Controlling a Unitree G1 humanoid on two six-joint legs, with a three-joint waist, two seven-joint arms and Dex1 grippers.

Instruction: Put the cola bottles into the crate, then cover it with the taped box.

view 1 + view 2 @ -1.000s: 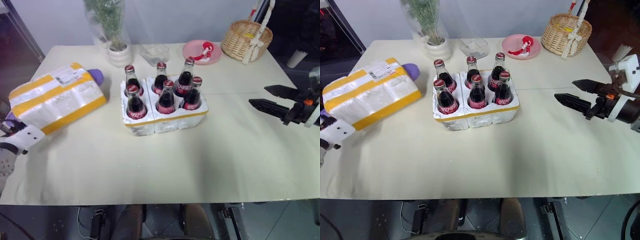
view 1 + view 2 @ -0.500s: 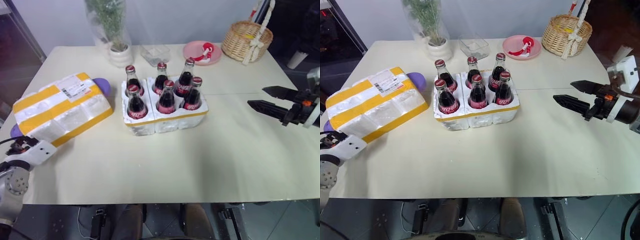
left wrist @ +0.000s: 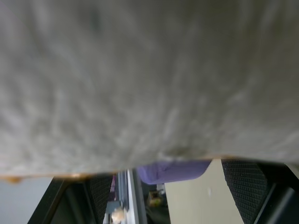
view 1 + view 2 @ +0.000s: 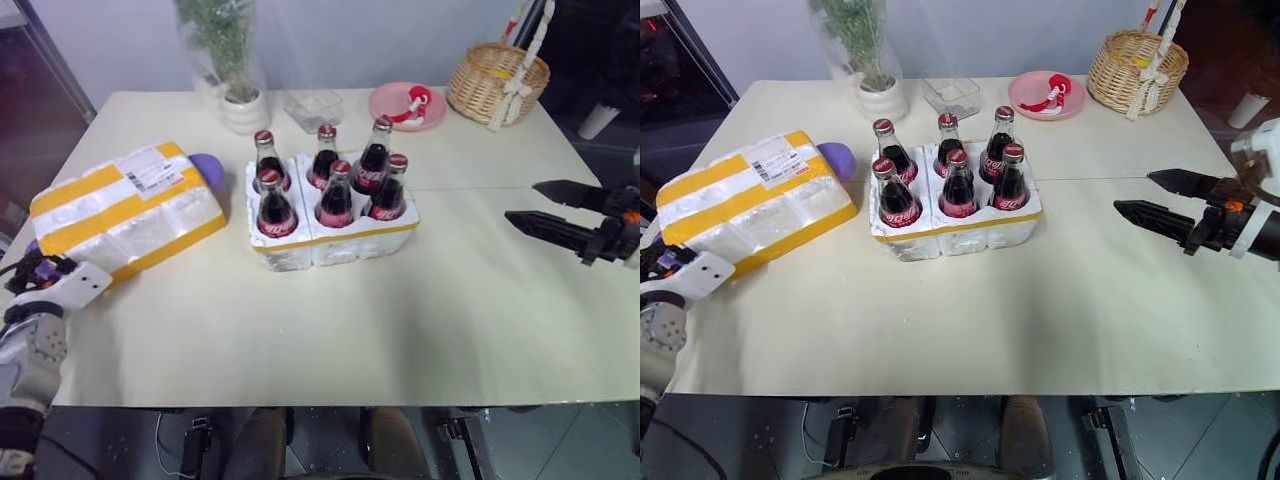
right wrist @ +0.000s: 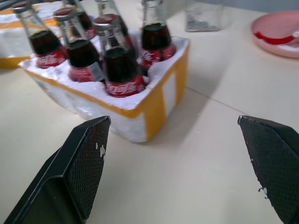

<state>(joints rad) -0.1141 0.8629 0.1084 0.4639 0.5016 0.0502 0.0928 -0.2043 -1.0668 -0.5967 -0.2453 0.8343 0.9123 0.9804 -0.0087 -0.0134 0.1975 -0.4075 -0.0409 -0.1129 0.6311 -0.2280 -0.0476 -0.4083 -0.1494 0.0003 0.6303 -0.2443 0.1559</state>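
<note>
cola bottles (image 4: 334,190): 6 | crate (image 4: 335,242): 1 | taped box (image 4: 125,208): 1 | basket (image 4: 497,82): 1 | pink plate (image 4: 405,107): 1

Taped box (image 4: 125,208) does not lie flat on table (image 4: 330,320), still tilted up at near end as a second ago; sits slightly nearer crate (image 4: 333,236). Left gripper (image 4: 40,270) now opened at box's near corner, lower than before. Right gripper (image 4: 1162,202) drawn back slightly toward table's right edge.
</note>
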